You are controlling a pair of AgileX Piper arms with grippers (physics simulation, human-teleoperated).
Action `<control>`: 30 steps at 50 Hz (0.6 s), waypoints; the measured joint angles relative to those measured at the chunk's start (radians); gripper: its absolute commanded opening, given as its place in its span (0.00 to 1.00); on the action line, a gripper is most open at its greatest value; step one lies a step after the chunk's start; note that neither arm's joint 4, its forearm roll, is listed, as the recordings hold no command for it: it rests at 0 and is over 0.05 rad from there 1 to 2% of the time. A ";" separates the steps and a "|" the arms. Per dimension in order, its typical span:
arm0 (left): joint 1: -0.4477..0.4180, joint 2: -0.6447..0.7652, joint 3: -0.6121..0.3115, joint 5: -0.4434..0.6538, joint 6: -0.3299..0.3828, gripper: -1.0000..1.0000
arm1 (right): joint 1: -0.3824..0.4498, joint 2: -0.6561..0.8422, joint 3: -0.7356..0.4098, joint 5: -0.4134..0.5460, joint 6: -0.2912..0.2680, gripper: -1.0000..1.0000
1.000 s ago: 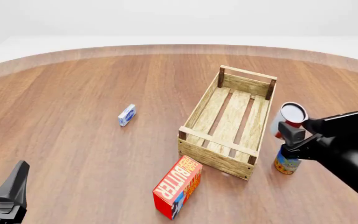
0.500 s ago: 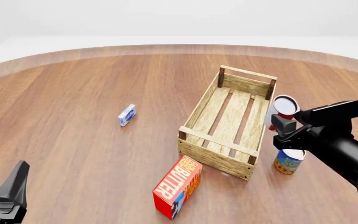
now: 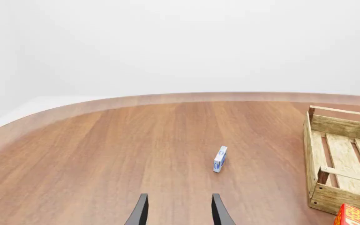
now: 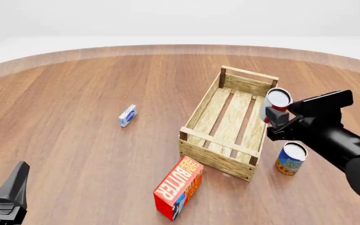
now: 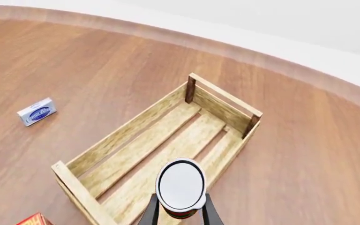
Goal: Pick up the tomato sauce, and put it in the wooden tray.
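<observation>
Light-wood tray [image 4: 230, 123]: right tool [image 4: 276, 117], clenched on the tomato sauce [image 4: 278, 99], should clear the right rim, then lower; left tool [image 3: 178, 212] idles released.

A broad round table of reddish-brown wood planks [image 4: 80, 93] fills most of the front view, its grain running away from the camera toward the far side. Its curved far rim [image 4: 167, 48] reads as a paler, lighter-brown band. Beyond that rim lies a flat white floor or platform [image 4: 17, 44], bright and without marks. Behind it rises a plain pale grey-white backdrop [image 3: 186, 42], with no seams, windows or furniture to be seen. The light is soft and even, coming from above; shadows on the wood are faint and short, and the tabletop has a mild matt sheen.
</observation>
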 measured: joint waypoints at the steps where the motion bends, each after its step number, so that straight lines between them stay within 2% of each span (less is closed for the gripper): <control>1: 0.000 0.000 0.000 0.000 0.000 1.00 | 0.001 0.004 -0.002 -0.002 0.000 0.00; 30: 0.000 0.000 0.000 0.000 0.000 1.00 | 0.020 0.119 -0.052 -0.066 -0.009 0.00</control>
